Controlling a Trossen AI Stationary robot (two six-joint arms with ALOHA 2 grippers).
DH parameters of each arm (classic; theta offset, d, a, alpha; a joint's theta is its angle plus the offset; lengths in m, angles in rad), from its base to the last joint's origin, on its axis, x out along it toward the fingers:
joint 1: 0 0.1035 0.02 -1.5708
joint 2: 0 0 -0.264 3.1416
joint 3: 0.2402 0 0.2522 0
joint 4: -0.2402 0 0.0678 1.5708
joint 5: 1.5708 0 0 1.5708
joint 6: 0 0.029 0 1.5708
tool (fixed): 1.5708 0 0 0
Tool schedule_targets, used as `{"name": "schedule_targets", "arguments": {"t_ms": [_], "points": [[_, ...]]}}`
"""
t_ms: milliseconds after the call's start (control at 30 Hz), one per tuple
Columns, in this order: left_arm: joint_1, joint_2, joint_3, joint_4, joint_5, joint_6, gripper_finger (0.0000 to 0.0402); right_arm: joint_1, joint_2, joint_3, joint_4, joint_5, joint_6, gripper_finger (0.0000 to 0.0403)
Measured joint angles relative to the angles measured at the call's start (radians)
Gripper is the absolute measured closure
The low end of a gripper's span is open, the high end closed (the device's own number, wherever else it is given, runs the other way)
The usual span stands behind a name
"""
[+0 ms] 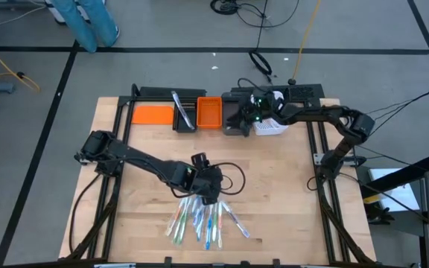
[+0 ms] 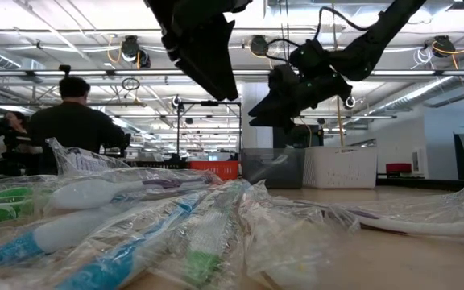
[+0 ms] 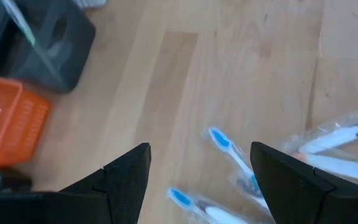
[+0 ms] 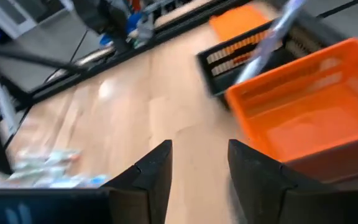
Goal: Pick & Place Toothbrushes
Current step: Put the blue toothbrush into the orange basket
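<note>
Five containers stand in a row along the table's (image 1: 274, 193) far edge. From left to right: a flat orange lid or tray (image 1: 152, 115), a black slatted bin (image 1: 186, 113) with one wrapped toothbrush (image 1: 181, 109) leaning in it, an orange bin (image 1: 209, 114) whose inside looks bare in the right wrist view, a dark grey bin (image 1: 236, 123), and a white bin (image 1: 271, 126) mostly hidden by the arm above it. The toothbrushes (image 1: 203, 219), roughly ten in clear wrappers with blue, green and white handles, lie fanned out near the table's front edge. The left gripper (image 1: 207, 195) hovers just above the pile's far end, fingers spread wide and holding nothing. The right gripper (image 1: 246, 117) hangs over the dark grey bin, its fingers partly apart and empty.
</note>
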Motion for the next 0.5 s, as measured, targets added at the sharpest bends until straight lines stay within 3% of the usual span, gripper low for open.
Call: {"name": "schedule_targets", "arguments": {"t_ms": [500], "points": [[-0.083,0.0,0.0,-0.075,-0.004,-0.128,0.0128,0.224,-0.111,-0.114,-0.121,0.001,-0.01,0.0259]]}}
